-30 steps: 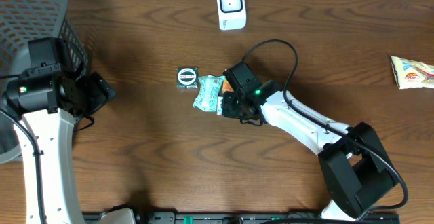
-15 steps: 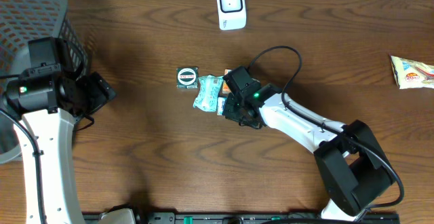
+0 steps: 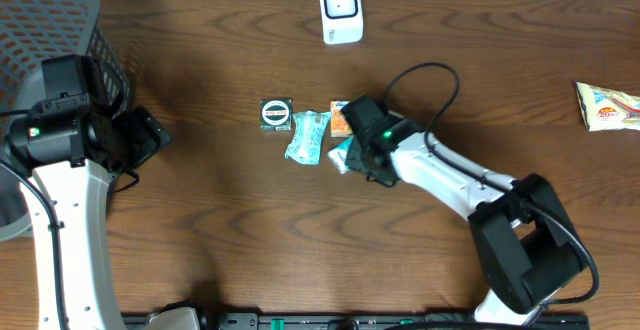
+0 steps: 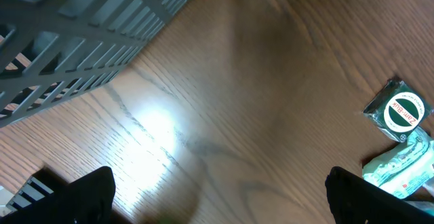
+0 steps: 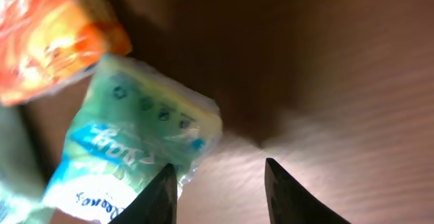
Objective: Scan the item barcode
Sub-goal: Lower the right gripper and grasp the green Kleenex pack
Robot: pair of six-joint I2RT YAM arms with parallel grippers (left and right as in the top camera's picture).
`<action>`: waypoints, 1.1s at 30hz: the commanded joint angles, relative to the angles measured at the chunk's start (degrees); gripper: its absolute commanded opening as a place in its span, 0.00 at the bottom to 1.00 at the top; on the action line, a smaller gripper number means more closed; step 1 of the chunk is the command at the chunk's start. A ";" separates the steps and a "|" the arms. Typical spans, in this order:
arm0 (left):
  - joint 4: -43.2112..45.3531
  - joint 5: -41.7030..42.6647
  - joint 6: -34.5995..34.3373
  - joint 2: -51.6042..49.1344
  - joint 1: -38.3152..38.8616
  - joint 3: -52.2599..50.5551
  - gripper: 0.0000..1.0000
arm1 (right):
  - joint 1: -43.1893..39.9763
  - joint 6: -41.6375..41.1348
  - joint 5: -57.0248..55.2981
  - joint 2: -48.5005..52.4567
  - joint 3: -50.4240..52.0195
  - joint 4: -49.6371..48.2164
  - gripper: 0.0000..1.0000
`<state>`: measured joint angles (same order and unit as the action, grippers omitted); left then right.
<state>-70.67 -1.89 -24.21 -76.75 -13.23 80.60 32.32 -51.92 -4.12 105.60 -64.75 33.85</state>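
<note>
Beside the right claw (image 5: 220, 183) — maybe touching — lies a green packet (image 5: 139, 139).

Overhead view is evenly lit and sharp, with soft shadows on the dark desk (image 3: 230, 220). Left wrist view shows a bright glare patch on the wood, edges dim. Right wrist view is very close and blurred; green packet (image 5: 129, 149) soft, heavy shadow across the top.
</note>
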 commanded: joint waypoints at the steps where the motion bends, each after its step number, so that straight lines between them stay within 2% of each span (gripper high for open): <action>1: -0.26 -0.94 -0.33 0.24 -0.20 -0.13 0.98 | -3.56 7.15 2.67 -0.09 -1.49 0.22 0.37; 8: -0.26 -0.94 -0.33 0.24 -0.20 -0.13 0.98 | -9.16 19.54 26.88 -0.09 -2.86 0.02 0.37; 11: -0.26 -0.94 -0.33 0.24 -0.20 -0.13 0.98 | -9.79 20.92 30.88 -0.09 -2.86 0.00 0.39; 15: -0.26 -0.94 -0.33 0.24 -0.20 -0.13 0.98 | -9.62 19.63 29.53 -0.04 -2.86 -0.44 0.39; 24: -0.26 -0.96 -0.33 0.24 -0.20 -0.13 0.97 | -6.38 10.32 15.04 0.48 -2.27 -0.61 0.45; 33: -0.26 -0.94 -0.33 0.24 -0.20 -0.13 0.98 | -4.24 8.17 11.87 1.84 -1.95 -2.69 0.47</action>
<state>-70.67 -1.89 -24.21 -76.75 -13.23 80.60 27.53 -41.76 10.92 106.10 -66.61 31.42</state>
